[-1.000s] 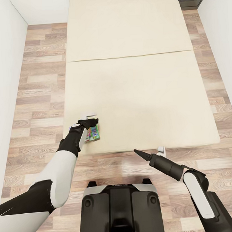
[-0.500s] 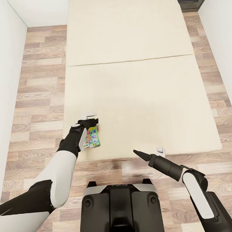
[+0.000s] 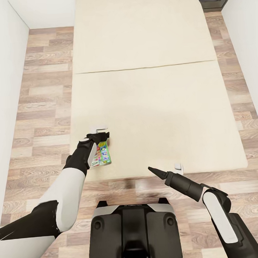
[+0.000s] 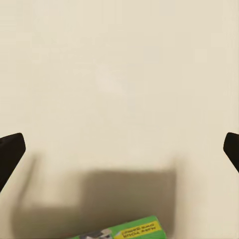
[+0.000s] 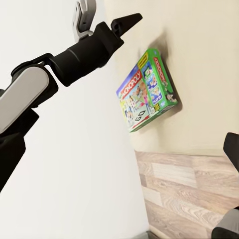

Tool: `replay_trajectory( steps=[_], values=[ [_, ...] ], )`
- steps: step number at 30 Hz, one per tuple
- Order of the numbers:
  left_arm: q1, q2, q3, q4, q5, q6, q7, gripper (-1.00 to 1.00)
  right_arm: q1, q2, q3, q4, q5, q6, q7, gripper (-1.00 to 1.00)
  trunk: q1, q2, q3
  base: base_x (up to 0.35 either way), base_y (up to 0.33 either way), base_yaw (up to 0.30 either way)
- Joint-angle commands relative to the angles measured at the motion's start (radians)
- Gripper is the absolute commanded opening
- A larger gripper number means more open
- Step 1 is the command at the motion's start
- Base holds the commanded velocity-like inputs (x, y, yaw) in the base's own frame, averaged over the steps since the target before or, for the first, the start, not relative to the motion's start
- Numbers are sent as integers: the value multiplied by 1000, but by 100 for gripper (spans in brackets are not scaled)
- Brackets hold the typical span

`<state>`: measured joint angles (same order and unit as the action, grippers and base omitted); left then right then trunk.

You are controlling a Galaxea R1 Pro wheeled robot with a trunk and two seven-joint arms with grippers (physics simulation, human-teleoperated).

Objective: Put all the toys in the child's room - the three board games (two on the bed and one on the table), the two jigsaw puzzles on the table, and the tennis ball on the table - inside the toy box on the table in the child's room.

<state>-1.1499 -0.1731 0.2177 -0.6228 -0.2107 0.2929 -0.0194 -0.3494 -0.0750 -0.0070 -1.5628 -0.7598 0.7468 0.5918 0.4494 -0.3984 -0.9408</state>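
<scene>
Left tool [image 3: 100,131] of mine hangs spread wide above the Monopoly box [image 3: 101,154], its tips apart and gripping nothing. That green-edged box lies flat on the beige bed [image 3: 154,105] near the mattress's lower left corner, low and left of centre in the head frame. Right tool [image 3: 165,168] sits at the bed's near edge, lower right; I cannot tell whether it is parted or closed.
</scene>
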Motion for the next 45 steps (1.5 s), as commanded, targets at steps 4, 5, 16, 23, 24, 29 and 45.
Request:
replay_trajectory(
  steps=[4,5,16,23,24,29,45],
  values=[
    [1,-1,5,-2,-9,5,-2,100,0,0,-1,0,-4,6,0,100,1,-2,-7,23,0,0],
    [1,-1,5,-2,-9,5,-2,100,0,0,-1,0,-4,6,0,100,1,-2,-8,13,0,0],
    [2,-1,5,-2,-9,4,-2,100,0,0,-1,0,-4,6,0,100,1,-2,-25,-33,0,0],
    [3,-1,5,-2,-9,5,-2,100,0,0,-1,0,-4,6,0,100,1,-2,-27,-85,0,0],
    [3,-1,5,-2,-9,5,-2,100,-1,0,-1,0,-4,6,0,100,1,-2,-27,-29,0,0],
    [4,-1,5,-2,-9,4,-2,100,0,0,-1,0,-4,6,-1,100,1,-2,-28,-14,0,0],
    [4,-1,5,-1,-9,3,-2,100,-1,1,-1,0,-4,6,-1,100,1,-2,-28,-118,0,0]
  ],
)
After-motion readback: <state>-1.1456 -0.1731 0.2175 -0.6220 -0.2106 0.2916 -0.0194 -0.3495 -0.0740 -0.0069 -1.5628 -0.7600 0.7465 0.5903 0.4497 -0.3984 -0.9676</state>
